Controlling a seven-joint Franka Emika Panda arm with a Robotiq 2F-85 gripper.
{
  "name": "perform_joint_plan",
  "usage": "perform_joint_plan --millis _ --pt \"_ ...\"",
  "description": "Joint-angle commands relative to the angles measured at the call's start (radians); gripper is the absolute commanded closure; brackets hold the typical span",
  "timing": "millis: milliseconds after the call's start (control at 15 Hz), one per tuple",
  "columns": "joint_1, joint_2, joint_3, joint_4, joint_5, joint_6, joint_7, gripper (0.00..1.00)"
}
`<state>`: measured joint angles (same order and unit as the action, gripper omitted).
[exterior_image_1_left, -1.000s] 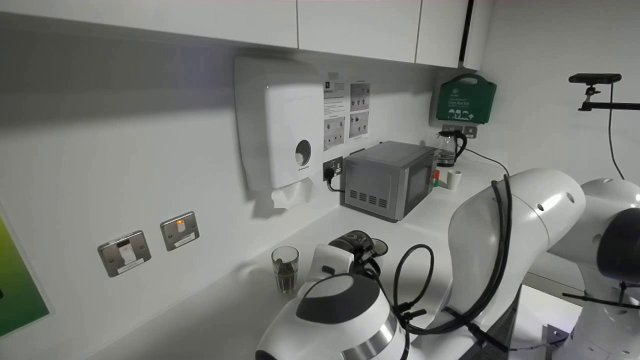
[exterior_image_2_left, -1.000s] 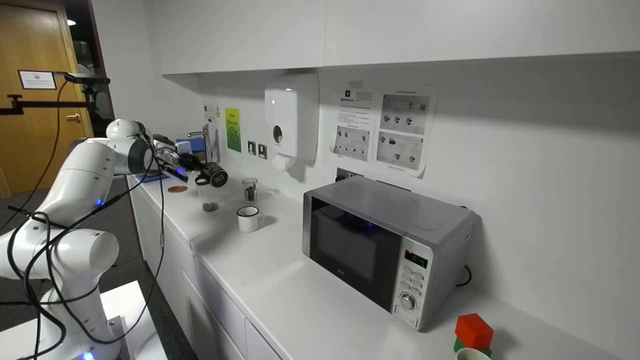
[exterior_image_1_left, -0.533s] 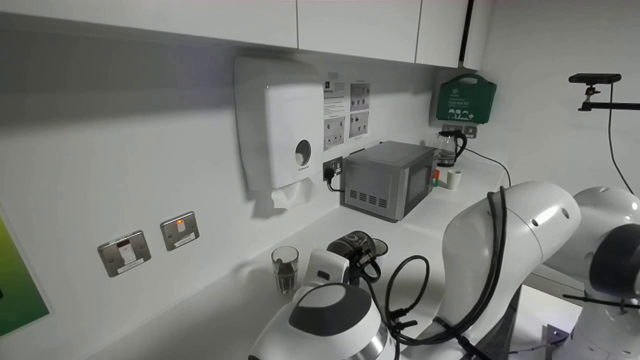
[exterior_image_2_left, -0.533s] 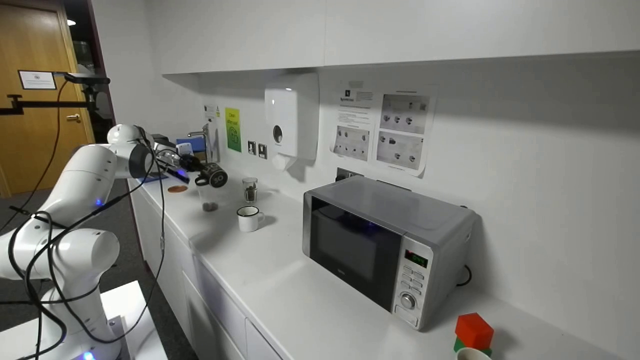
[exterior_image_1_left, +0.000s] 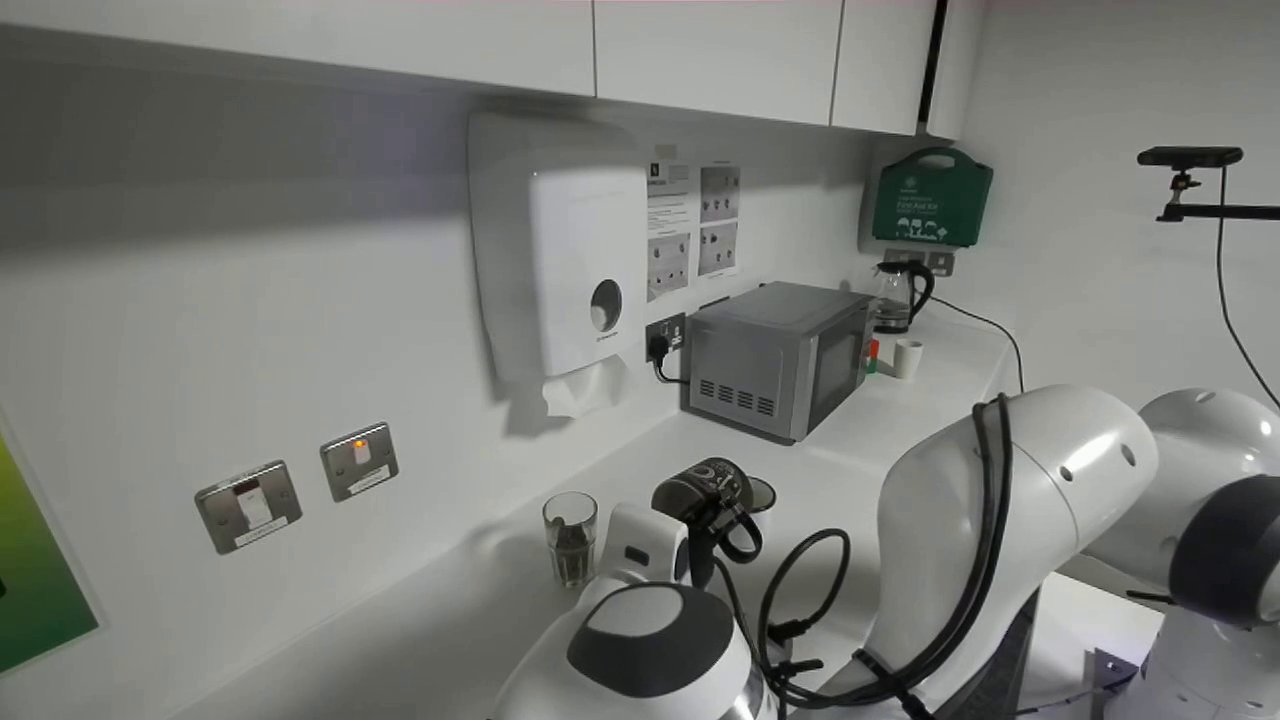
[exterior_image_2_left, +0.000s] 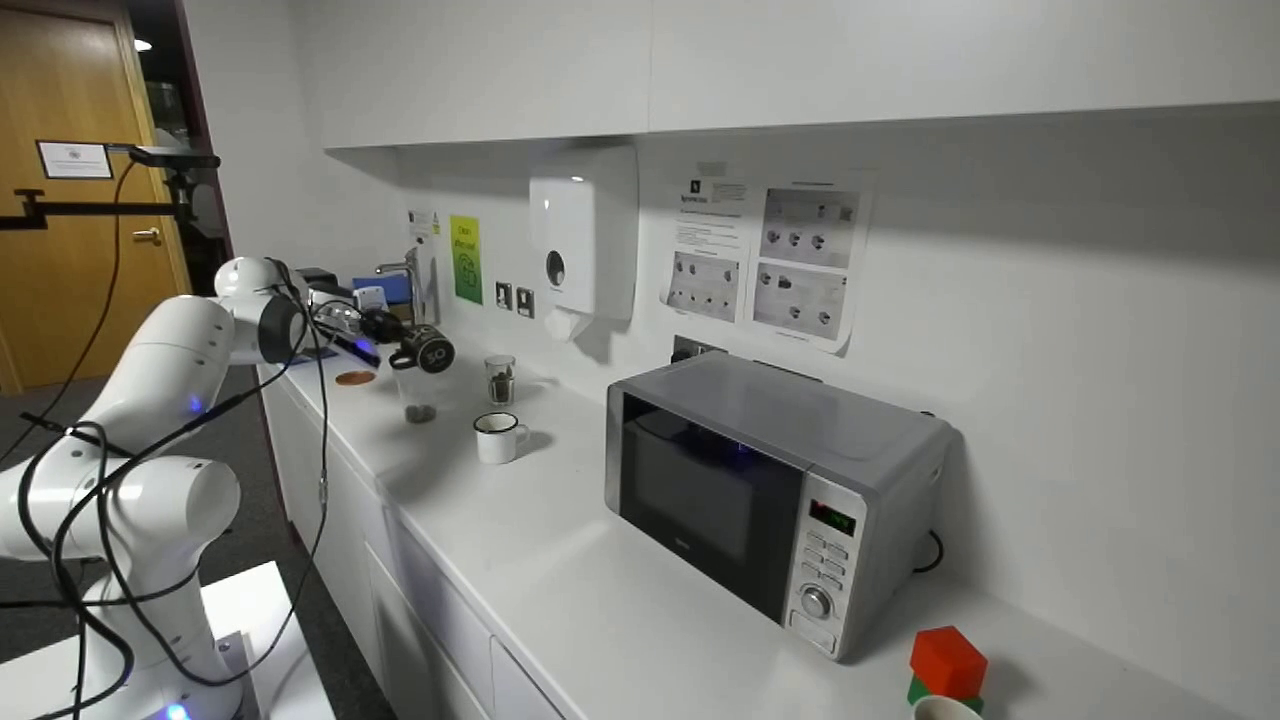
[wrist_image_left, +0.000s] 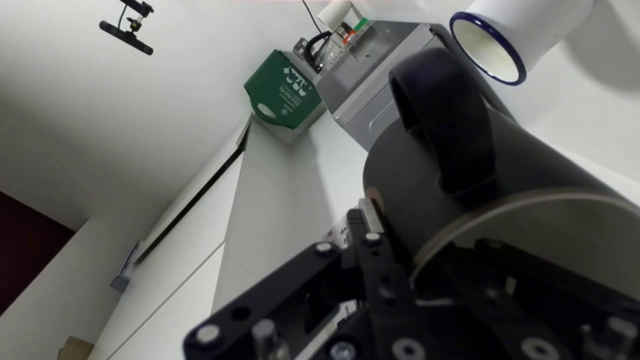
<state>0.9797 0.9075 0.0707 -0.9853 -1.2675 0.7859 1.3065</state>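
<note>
My gripper (wrist_image_left: 387, 225) is shut on the wall of a black mug (wrist_image_left: 525, 155) near its rim. One finger (wrist_image_left: 371, 215) lies against the outside; the other reaches into the mouth, its tip hidden by the wall. The mug (exterior_image_2_left: 432, 352) is tilted well over, its handle (exterior_image_2_left: 401, 361) sticking out sideways, and appears held above the counter. Below it in an exterior view is a clear cup (exterior_image_2_left: 412, 395) with something dark at its bottom. Nearby stand a glass with dark contents (exterior_image_1_left: 572, 545) and a white mug with a dark rim (exterior_image_2_left: 497, 443), also in the wrist view.
Along the white counter stands a grey microwave (exterior_image_2_left: 740, 490), with red and green blocks (exterior_image_2_left: 948, 663) and a white cup (exterior_image_2_left: 945, 708) beyond it. A towel dispenser (exterior_image_1_left: 560, 250) hangs on the wall under the cupboards (exterior_image_1_left: 715, 60). A kettle (exterior_image_1_left: 893, 298) stands at the far end.
The arm's upper links have sunk in both exterior views, and the wrist has dipped. The black mug, still held, has shifted only slightly. Other objects have not moved.
</note>
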Motion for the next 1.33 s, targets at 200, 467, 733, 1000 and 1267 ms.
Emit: perform_joint_plan --millis 200,467,733,1000,1267 --pt "0.041 0.067 -0.060 0.105 -0.077 -0.059 -0.126 0.98" --pt "0.054 0.098 -0.081 0.145 -0.091 -0.073 -0.159 0.98" --pt "0.066 0.127 -0.097 0.182 -0.101 -0.092 -0.191 0.98" --pt "0.079 0.148 -0.115 0.212 -0.106 -0.093 -0.218 0.98" --pt "0.092 0.176 -0.145 0.241 -0.121 -0.109 -0.235 0.98"
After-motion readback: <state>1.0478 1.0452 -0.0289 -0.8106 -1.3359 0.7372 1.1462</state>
